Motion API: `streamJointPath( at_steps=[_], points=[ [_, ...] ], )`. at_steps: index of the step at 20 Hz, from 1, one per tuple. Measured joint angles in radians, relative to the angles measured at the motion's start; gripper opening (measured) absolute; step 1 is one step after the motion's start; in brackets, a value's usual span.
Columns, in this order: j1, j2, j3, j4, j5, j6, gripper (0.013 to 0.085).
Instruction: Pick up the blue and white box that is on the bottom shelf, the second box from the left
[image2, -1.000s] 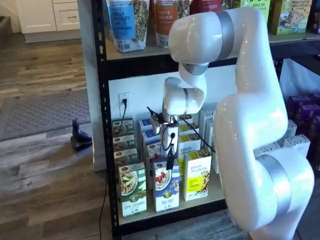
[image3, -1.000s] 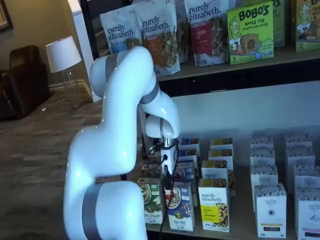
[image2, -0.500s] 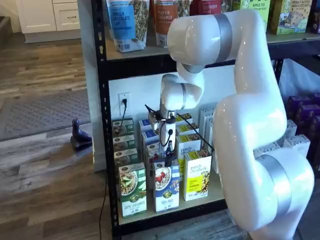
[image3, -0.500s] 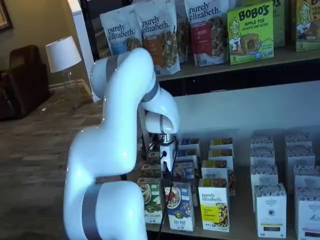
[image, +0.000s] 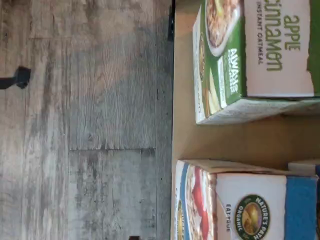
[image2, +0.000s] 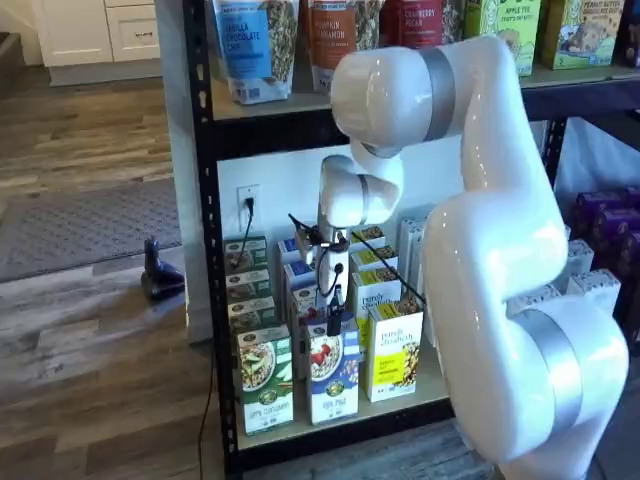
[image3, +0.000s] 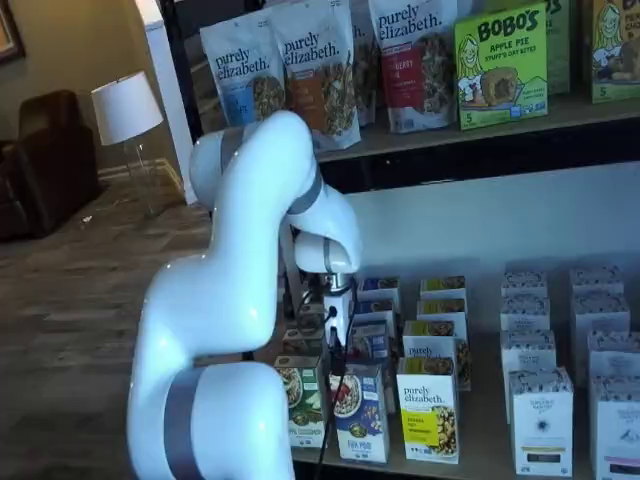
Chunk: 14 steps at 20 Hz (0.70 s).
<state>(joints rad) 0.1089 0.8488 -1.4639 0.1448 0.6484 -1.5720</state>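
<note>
The blue and white box (image2: 334, 371) stands upright at the front edge of the bottom shelf (image2: 330, 425), and everything else is best placed from it. In both shelf views it has a green-and-white cereal box (image2: 265, 381) just beside it on one flank and a yellow-and-white box (image2: 394, 350) just beside it on the other, all three apart from one another, with more boxes lined up in rows behind them. The gripper (image2: 335, 318) hangs directly above the blue and white box's top, near it but not touching, on the end of the white arm (image2: 470, 200); in a shelf view (image3: 337, 352) it sits at the same spot, over the box (image3: 361, 412). Its black fingers appear only as a thin dark shape with a cable beside them, so the frames alone do not reveal a gap; its jaws stand fully spread, and nothing is held between them. The wrist view shows the box's top (image: 240, 200) lying across a narrow strip of bare shelf board (image: 235, 140) from the green-and-white box (image: 250, 55), with grey wood floor (image: 85, 120) beyond the shelf's edge.
</note>
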Motion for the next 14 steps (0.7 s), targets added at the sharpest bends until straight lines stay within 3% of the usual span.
streamJointPath(
  at_steps=[14],
  points=[
    [-0.023,0.124,-0.169,-0.043,0.066,0.016,0.085]
  ],
)
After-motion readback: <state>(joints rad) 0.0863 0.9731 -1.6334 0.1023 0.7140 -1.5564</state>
